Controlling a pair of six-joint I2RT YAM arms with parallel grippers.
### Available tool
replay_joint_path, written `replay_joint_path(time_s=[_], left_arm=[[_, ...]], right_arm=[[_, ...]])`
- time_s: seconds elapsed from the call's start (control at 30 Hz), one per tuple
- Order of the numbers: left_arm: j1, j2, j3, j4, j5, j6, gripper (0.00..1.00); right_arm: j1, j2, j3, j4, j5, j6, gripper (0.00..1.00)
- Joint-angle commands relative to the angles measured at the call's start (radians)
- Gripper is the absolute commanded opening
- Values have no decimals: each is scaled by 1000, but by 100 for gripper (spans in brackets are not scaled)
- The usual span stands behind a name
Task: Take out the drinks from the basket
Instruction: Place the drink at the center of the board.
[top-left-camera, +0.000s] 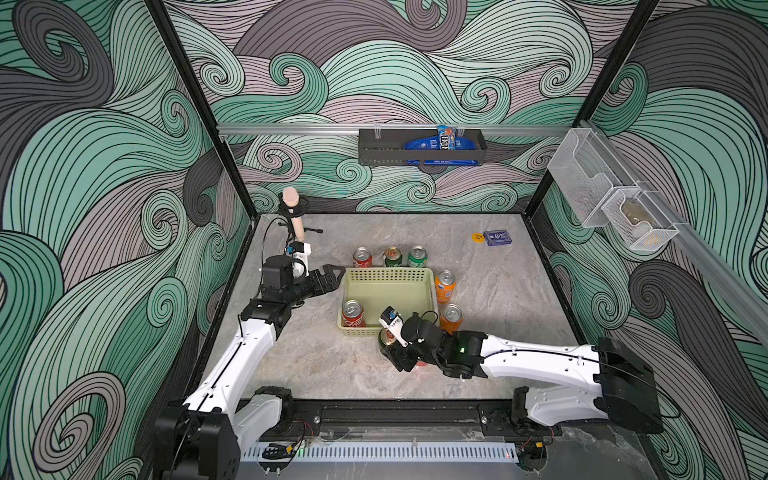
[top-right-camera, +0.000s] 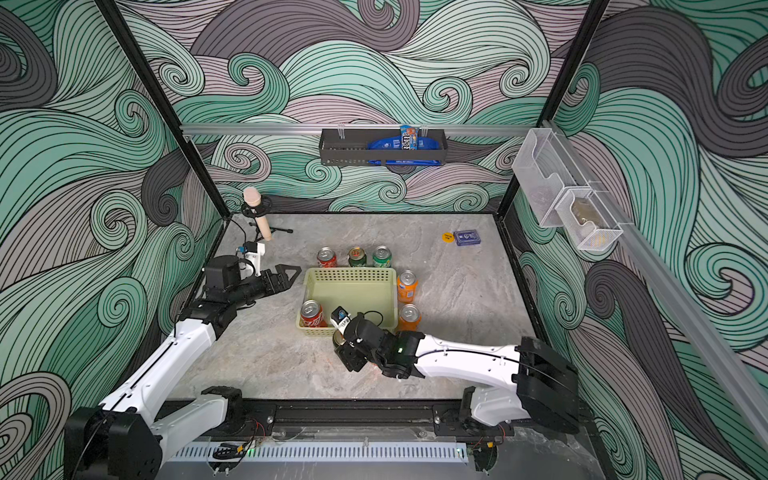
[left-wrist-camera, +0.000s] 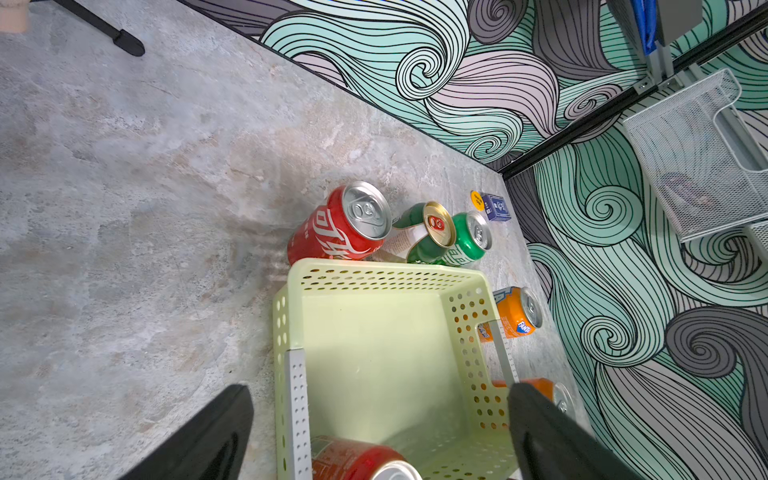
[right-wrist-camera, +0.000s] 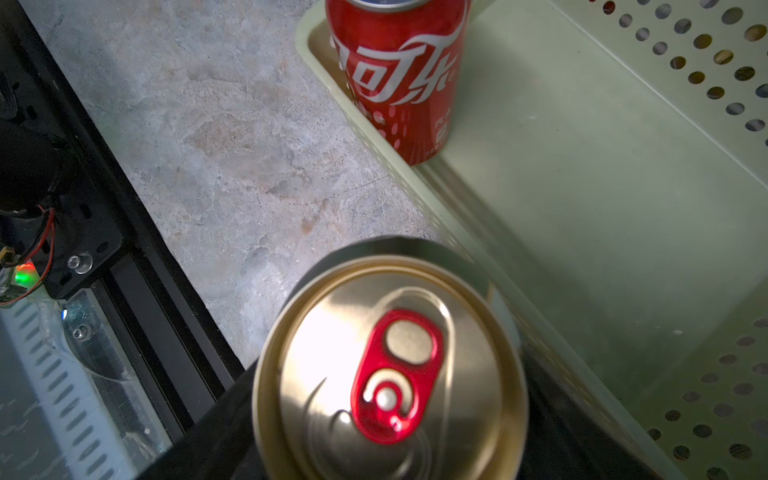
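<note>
Marbled table (top-left-camera: 311, 365) carries the basket (top-left-camera: 388, 272), one red can (top-left-camera: 352, 312) inside at its front-left corner; right claw (top-left-camera: 395, 355) grips a gold-topped can (right-wrist-camera: 386, 374) just outside the basket's front rim, left claw (top-left-camera: 334, 277) stands open; risk judged: released tilted or too close, it topples against that rim.

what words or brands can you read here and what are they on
"FANTA": orange can beside the basket.
"可口可乐", Coca-Cola's Chinese logo: red can in the basket.
"m&m": snack bag in the black rack.
Too small or blurred: blue box, yellow disc, bright green can, dark green can.
No words: top of the held can.
</note>
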Motion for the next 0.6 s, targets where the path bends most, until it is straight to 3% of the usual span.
replay_joint_path(time_s=[0.0, 0.57], left_arm=[[-4, -8, 1, 3, 2, 4, 98], [-4, -33, -3, 7, 10, 1, 98]], right_arm=[[8, 12, 13, 5, 22, 14, 58], [36, 17, 49, -94, 45, 31, 59]])
